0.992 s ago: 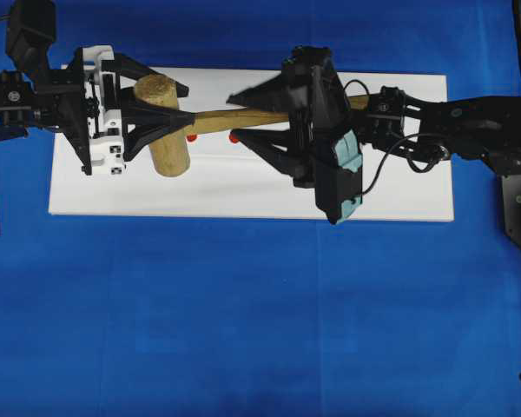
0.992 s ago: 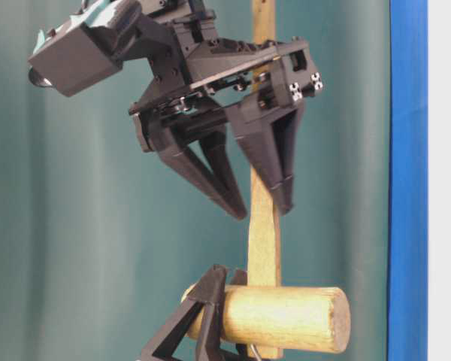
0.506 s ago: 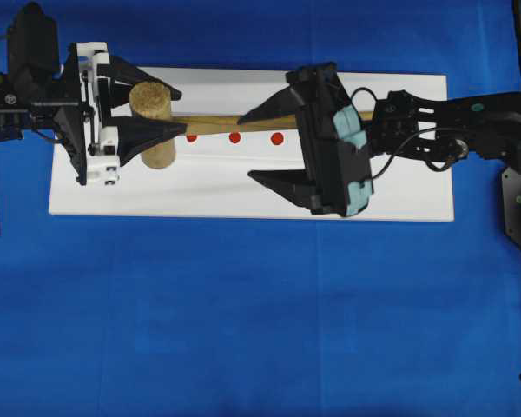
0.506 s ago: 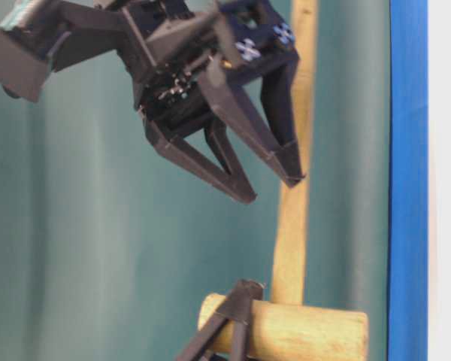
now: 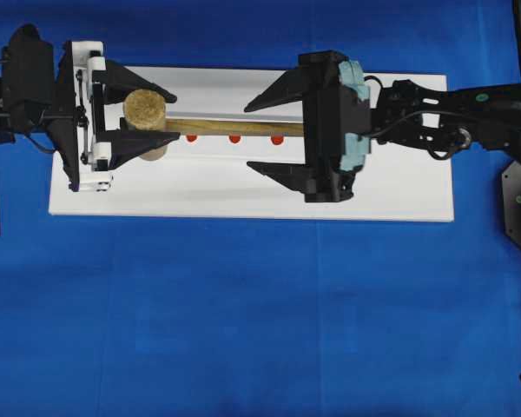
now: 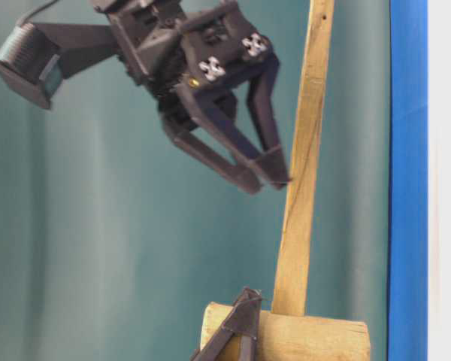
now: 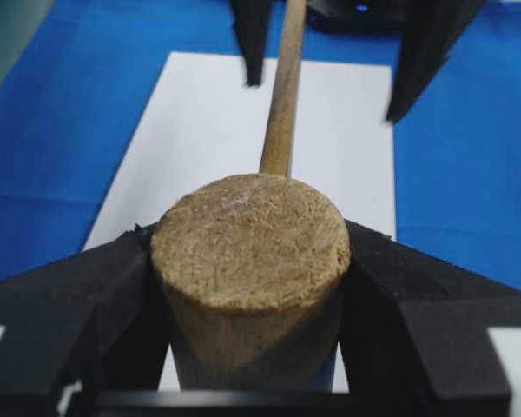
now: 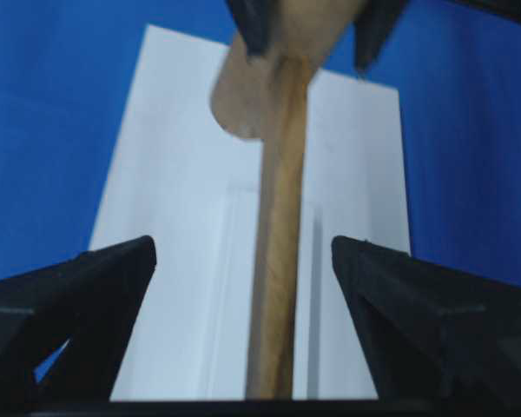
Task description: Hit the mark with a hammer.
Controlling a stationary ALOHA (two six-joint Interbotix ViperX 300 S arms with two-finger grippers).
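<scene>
The overhead view looks straight down on the blue surface, taking in the whole white rectangular board. The table-level view sits close and low, turned sideways, with the board's edge at 3 o'clock. Each wrist view looks along its own claw; both share the light wooden mallet, at 12 o'clock in the right one.

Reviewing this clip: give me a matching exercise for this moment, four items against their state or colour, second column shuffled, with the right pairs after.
Column one:
1. left gripper
2. right gripper
3. hammer
4. marks

Column two:
A. red dots on the white board
B. jaws wide open on either side of the handle, not touching it
C. clamped on the mallet head
D. light wood, handle running toward the right arm

Pairs: 1-C, 2-B, 3-D, 4-A
</scene>
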